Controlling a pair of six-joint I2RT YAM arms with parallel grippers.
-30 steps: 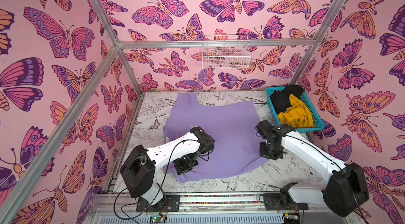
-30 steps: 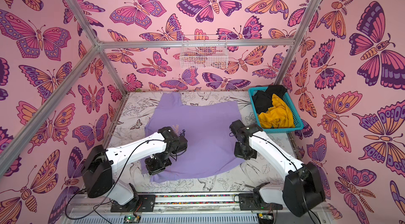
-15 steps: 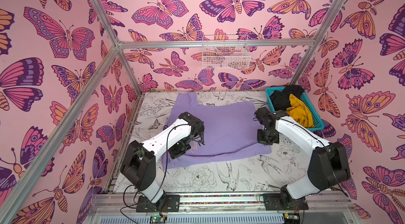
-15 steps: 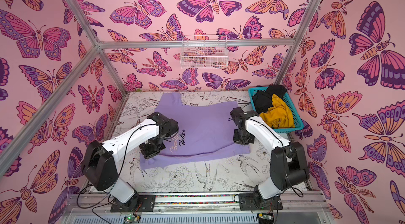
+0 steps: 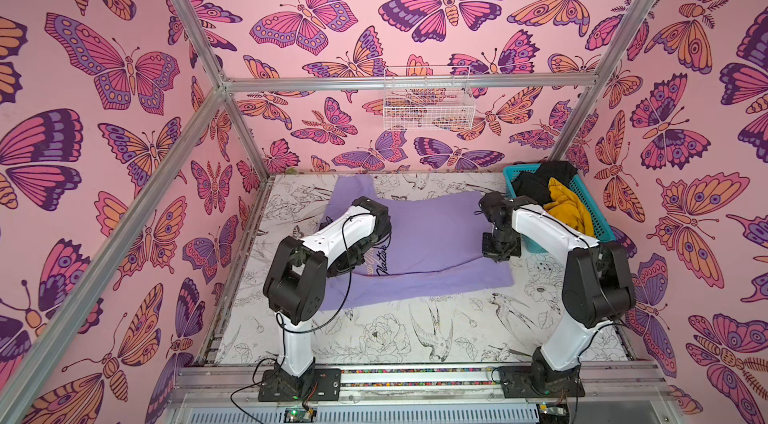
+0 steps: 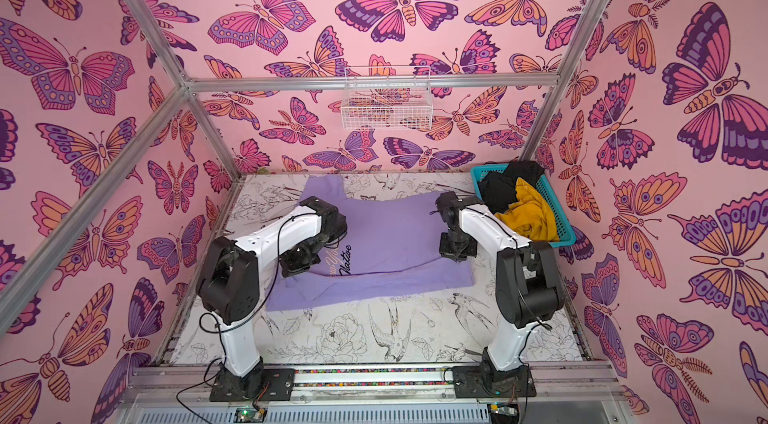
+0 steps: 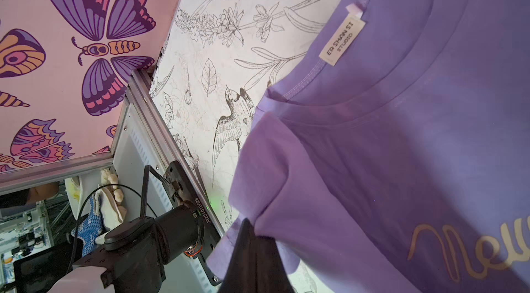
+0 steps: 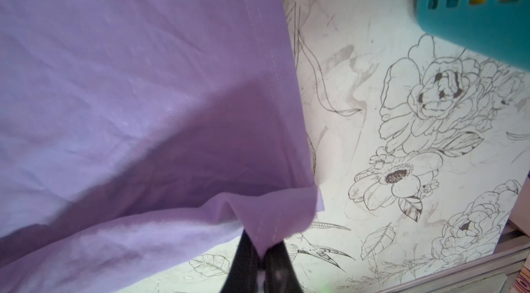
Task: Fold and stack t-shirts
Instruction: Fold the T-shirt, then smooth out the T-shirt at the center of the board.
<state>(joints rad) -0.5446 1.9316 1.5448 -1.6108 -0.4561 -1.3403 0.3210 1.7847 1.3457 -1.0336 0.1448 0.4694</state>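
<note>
Lavender t-shirt (image 5: 432, 235) lay across the middle of the frame in both top views, on the flower-printed table (image 5: 395, 330), its lower part doubled over so that dark lettering (image 5: 382, 262) showed. The left gripper (image 7: 249, 230) was pinched tight on a bunched fold near the neck label (image 7: 342, 40). The right gripper (image 8: 262, 248) was pinched tight on a hem corner. A mustard-yellow t-shirt (image 5: 569, 210) and a black t-shirt (image 5: 536, 185) sat in the teal basket (image 5: 510, 173), right of centre.
</note>
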